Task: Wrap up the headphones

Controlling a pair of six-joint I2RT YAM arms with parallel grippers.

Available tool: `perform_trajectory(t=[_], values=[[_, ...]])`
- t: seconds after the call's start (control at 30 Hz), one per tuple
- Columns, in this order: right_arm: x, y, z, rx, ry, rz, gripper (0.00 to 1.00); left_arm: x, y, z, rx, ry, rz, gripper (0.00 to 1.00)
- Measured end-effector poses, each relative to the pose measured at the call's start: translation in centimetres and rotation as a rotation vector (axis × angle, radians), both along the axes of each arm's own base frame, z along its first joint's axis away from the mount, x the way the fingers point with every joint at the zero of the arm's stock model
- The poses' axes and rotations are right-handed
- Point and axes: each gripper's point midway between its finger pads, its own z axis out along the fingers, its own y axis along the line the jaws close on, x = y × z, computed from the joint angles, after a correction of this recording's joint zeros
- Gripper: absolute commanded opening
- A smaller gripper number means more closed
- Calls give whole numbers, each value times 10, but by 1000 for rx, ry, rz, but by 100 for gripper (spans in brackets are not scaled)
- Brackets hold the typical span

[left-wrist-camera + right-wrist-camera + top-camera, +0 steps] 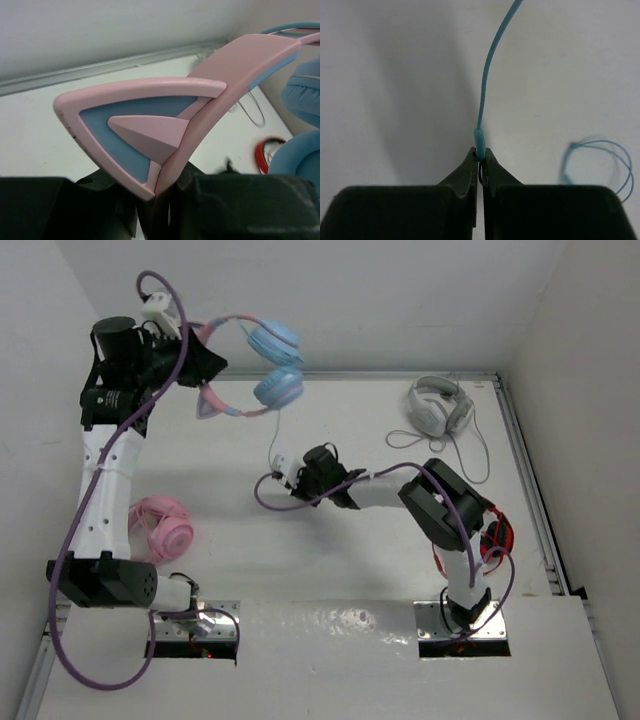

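Note:
The headphones [277, 388] have two light-blue ear cups and a thin pink headband [225, 325] with cat ears. They are held up off the table at the back left. My left gripper [205, 365] is shut on the headband; in the left wrist view the band [240, 65] and one cat ear [140, 135] rise out of the gripper [162, 200]. The thin pale-blue cable [274, 435] hangs from the lower cup to my right gripper [288, 468]. In the right wrist view the gripper [480, 156] is shut on the cable's plug end [479, 137], above the table.
An all-pink pair [160, 525] lies at the left beside my left arm. A white pair [440, 405] with its cord lies at the back right. A red item [497, 535] sits by my right arm. Walls close in the back and sides.

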Motion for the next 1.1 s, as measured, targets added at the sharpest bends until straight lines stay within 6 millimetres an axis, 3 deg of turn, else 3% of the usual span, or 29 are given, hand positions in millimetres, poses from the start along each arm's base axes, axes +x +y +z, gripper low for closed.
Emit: perform_trajectory(t=[0.1,0.23,0.3,0.43,0.53,0.77,0.9,1.1], values=[[-57,8,-4,-59,29,98,0,36,47,-17,-89,49,163,0],[-113,27,11,-90,21,239,0,84,108,-63,-167,148,393,0],[-131,34,23,-96,3,294,0,101,126,-88,-177,192,476,0],[-154,39,42,-114,-32,357,0,118,141,-126,-162,257,572,0],[-162,40,60,-100,-57,380,0,124,158,-135,-118,241,652,0],[-152,32,104,-57,-158,337,0,133,183,-125,-31,148,749,0],[-144,18,94,-116,-184,291,0,136,187,-126,-10,150,745,0],[-122,-27,58,-225,-138,172,0,138,179,-130,-9,174,680,0]])
